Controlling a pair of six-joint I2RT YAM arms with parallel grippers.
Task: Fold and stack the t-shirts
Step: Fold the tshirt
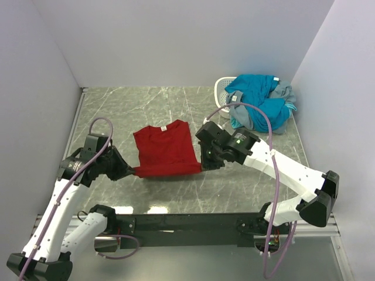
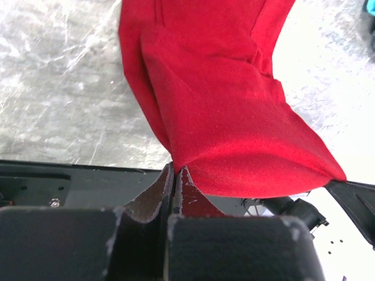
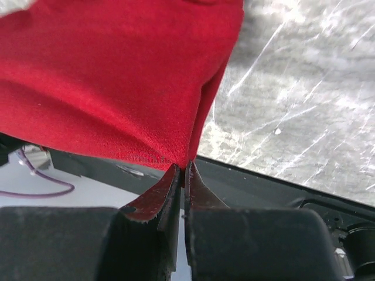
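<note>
The dark red t-shirt [image 1: 166, 148] lies on the marble table, collar to the far side, white neck label showing. Its near hem is lifted. My left gripper [image 1: 132, 171] is shut on the hem's left corner; in the left wrist view the red cloth [image 2: 222, 99] runs up from the closed gripper [image 2: 174, 170]. My right gripper [image 1: 203, 165] is shut on the hem's right corner; in the right wrist view the cloth [image 3: 105, 76] hangs from the closed gripper [image 3: 183, 168]. Teal-blue and grey t-shirts [image 1: 261, 100] lie piled at the far right.
A small white perforated basket [image 1: 224, 88] stands at the far right, partly under the pile of shirts. Grey walls close in the table on the left, back and right. A black rail [image 1: 187, 222] runs along the near edge.
</note>
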